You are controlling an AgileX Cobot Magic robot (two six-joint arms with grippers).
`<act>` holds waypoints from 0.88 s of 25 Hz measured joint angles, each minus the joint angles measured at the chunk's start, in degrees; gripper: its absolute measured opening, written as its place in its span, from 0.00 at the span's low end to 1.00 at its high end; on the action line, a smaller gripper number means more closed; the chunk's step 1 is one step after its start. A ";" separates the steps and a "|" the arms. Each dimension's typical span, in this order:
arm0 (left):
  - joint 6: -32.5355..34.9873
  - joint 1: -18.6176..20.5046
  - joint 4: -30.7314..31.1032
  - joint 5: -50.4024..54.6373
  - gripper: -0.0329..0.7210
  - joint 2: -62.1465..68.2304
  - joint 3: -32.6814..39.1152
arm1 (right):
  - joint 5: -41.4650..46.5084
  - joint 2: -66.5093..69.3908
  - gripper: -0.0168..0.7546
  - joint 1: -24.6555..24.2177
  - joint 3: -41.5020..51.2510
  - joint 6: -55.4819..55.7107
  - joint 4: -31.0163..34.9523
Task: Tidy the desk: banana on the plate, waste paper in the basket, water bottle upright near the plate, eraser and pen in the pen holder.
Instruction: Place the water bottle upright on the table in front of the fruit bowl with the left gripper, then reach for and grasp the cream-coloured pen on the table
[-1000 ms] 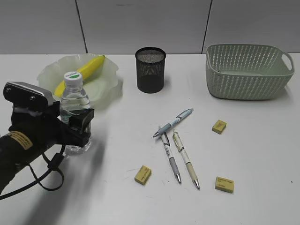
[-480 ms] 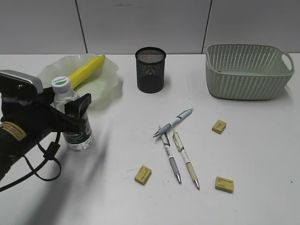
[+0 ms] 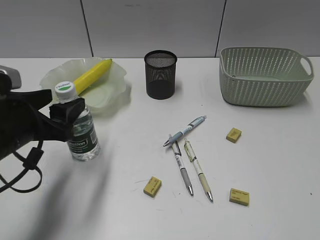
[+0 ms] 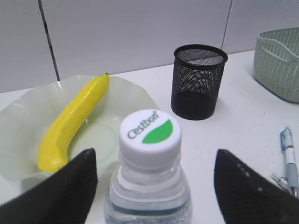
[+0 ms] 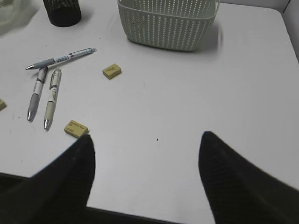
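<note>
A clear ribbed plastic water bottle [image 3: 81, 131] with a white cap stands upright on the white table [image 3: 260, 165], at 6 o'clock of the wavy glass plate [image 3: 107, 92] bearing the smooth banana [image 3: 91, 75]. Left gripper [image 4: 152, 186] spread wide around the bottle neck, apart from it; right gripper [image 5: 145, 182] also spread, empty.

Water bottle [image 3: 81, 127] upright beside plate [image 3: 112, 95] — banana [image 3: 90, 76] on it — pens [image 3: 187, 150], erasers [image 3: 152, 186] loose.
</note>
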 joint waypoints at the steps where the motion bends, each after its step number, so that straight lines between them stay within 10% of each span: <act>1: 0.00 0.00 0.00 3.57 0.82 -2.18 0.00 | 0.00 0.00 0.73 0.00 0.00 0.00 0.00; 22: -0.03 0.00 5.34 97.64 0.82 -57.38 -16.54 | 0.00 0.00 0.73 0.00 0.00 0.00 0.00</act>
